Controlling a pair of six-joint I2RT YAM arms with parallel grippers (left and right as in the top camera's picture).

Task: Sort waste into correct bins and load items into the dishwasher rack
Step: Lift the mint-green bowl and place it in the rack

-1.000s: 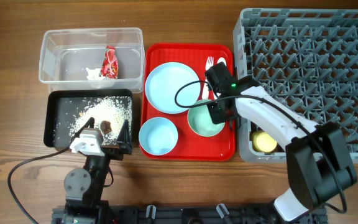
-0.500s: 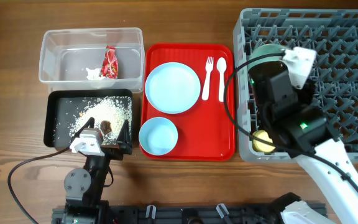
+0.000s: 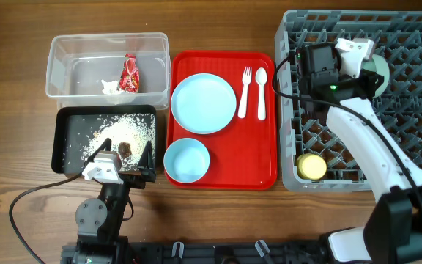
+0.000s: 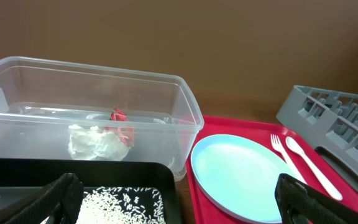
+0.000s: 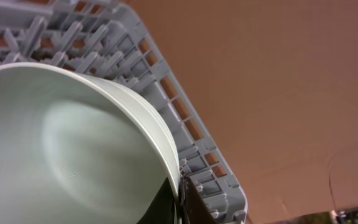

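Observation:
My right gripper (image 3: 368, 70) is shut on the rim of the mint green bowl (image 5: 61, 149), holding it on edge over the grey dishwasher rack (image 3: 409, 117); the bowl also shows in the overhead view (image 3: 378, 73). A yellow cup (image 3: 313, 166) sits in the rack's front left corner. The light blue plate (image 3: 204, 103), light blue bowl (image 3: 187, 160), white fork (image 3: 245, 91) and spoon (image 3: 261, 92) lie on the red tray (image 3: 258, 165). The red wrapper (image 3: 130, 73) and white tissue (image 3: 110, 87) lie in the clear tub (image 3: 64, 55). Rice and a brown lump (image 3: 125, 149) lie in the black tray (image 3: 68, 117). My left gripper (image 4: 179, 205) is open and empty.
The left arm's base (image 3: 101, 209) sits at the table's front edge below the black tray. In the left wrist view the clear tub (image 4: 185, 118) stands just behind the black tray (image 4: 160, 171), with the plate (image 4: 247, 174) to the right.
My right gripper lifted the mint green bowl off the red tray and carried it right and back over the rack. The left arm has not moved.

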